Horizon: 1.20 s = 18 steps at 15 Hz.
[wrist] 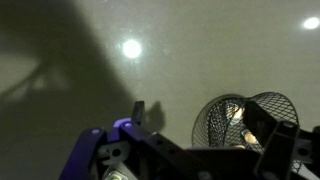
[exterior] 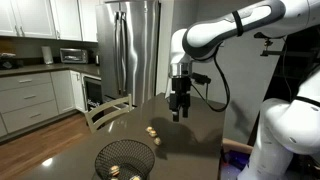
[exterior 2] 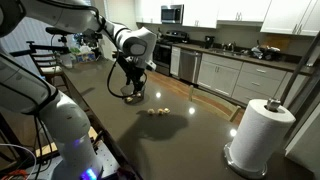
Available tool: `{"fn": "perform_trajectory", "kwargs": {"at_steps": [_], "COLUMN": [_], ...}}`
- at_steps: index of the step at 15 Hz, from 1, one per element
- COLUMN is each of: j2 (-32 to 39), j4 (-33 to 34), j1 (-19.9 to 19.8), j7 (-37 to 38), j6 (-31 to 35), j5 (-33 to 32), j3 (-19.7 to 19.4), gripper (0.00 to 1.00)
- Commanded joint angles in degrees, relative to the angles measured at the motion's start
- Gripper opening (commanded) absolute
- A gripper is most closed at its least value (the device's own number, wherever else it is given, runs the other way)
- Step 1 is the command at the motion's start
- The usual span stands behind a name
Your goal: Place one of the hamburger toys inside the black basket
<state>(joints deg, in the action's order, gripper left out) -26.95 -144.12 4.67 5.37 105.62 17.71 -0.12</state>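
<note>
The raised gripper (exterior: 180, 112) is wide open; it should descend squarely over one small tan hamburger toy (exterior: 152, 130) near the round black wire-mesh basket (exterior: 110, 163).

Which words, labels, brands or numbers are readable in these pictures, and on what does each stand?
None can be read.
The black basket, the refrigerator and the paper towel roll show no legible text; the microwave panel is too small and blurred.
</note>
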Motion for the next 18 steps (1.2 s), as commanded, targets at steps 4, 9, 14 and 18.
{"fn": "perform_trajectory", "kwargs": {"at_steps": [4,9,14,18], "j2": [0.02,0.02,0.84,2.81], "j4": [0.09,0.09,0.57,1.9], "j1": [-0.92,-0.92,-1.08,-1.49], "j7": [-0.31,-0.31,-0.52,-0.36], "j6": [-0.2,-0.2,0.01,0.52], "j5": [0.31,0.31,0.24,0.11], "j3": [0.81,0.81,0.7,0.57], "gripper": [1.0,1.0,1.0,1.0]}}
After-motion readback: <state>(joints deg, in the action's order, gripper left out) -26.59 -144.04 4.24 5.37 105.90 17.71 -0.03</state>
